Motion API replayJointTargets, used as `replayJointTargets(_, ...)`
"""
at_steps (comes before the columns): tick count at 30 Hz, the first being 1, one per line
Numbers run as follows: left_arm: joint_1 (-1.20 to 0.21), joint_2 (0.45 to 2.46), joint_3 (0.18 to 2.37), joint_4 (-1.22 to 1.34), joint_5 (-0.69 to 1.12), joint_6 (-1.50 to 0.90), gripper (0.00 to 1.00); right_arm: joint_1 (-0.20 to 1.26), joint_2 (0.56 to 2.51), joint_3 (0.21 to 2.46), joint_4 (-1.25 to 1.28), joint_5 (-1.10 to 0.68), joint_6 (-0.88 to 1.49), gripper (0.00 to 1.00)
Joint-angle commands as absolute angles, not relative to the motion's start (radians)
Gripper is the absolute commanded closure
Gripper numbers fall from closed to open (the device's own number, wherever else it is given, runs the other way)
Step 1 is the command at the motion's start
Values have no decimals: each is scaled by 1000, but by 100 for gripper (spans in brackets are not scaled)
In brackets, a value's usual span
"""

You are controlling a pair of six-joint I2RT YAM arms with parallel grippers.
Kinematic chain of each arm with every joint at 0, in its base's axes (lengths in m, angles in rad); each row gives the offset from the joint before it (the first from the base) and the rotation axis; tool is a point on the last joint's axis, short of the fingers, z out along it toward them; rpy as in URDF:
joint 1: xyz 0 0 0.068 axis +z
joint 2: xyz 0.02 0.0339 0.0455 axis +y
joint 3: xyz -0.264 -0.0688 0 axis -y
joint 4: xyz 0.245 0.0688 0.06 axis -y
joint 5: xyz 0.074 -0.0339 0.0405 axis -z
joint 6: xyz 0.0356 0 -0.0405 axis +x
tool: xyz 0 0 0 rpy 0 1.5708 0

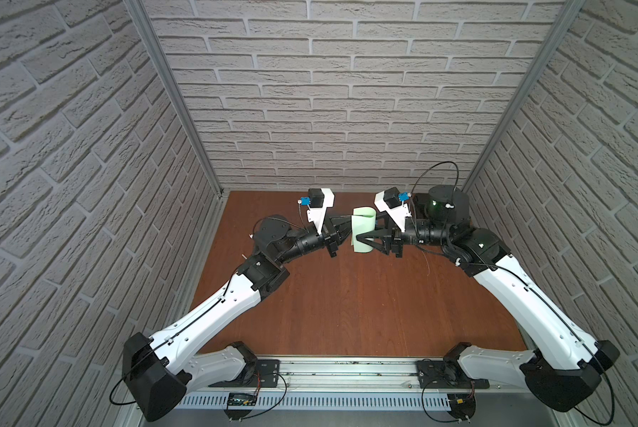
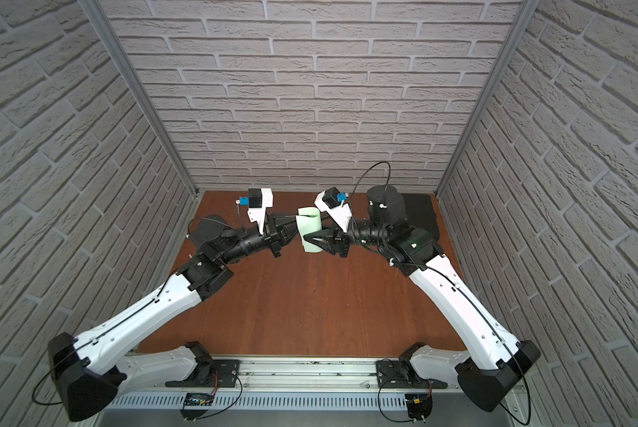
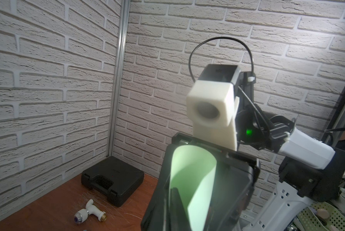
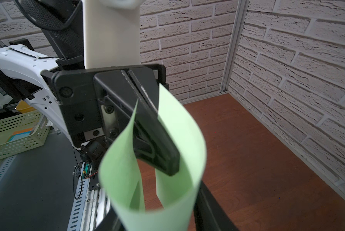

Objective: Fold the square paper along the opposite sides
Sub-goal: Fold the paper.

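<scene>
The square paper [image 1: 363, 229] is hanging curled above the table [image 1: 347, 314], one edge pinched in the closed left claw [image 1: 349, 231], the other free. The right claw [image 1: 362, 236] is standing partly spread around the loop; open table is lying in front.

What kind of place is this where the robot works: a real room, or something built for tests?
Most likely a robot test cell, not a lived-in room. The brick wall looks like printed panelling held in metal corner posts, both arms are bolted to a metal rail at the table edge, and baskets of supplies sit outside.
</scene>
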State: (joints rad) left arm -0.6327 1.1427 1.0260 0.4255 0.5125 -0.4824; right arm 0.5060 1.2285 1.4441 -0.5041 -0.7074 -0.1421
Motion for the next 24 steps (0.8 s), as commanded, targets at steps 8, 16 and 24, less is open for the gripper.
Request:
replayJointTargets(8, -639, 1132, 1029, 467, 525, -473, 100, 516, 1204, 1476, -452, -706, -137, 53)
replayJointTargets(16, -640, 1140, 1036, 468, 528, -475, 100, 516, 1213, 1478, -456, -716, -139, 54)
replayJointTargets(24, -639, 1149, 1043, 467, 534, -473, 100, 518, 1226, 1480, -459, -730, -136, 56)
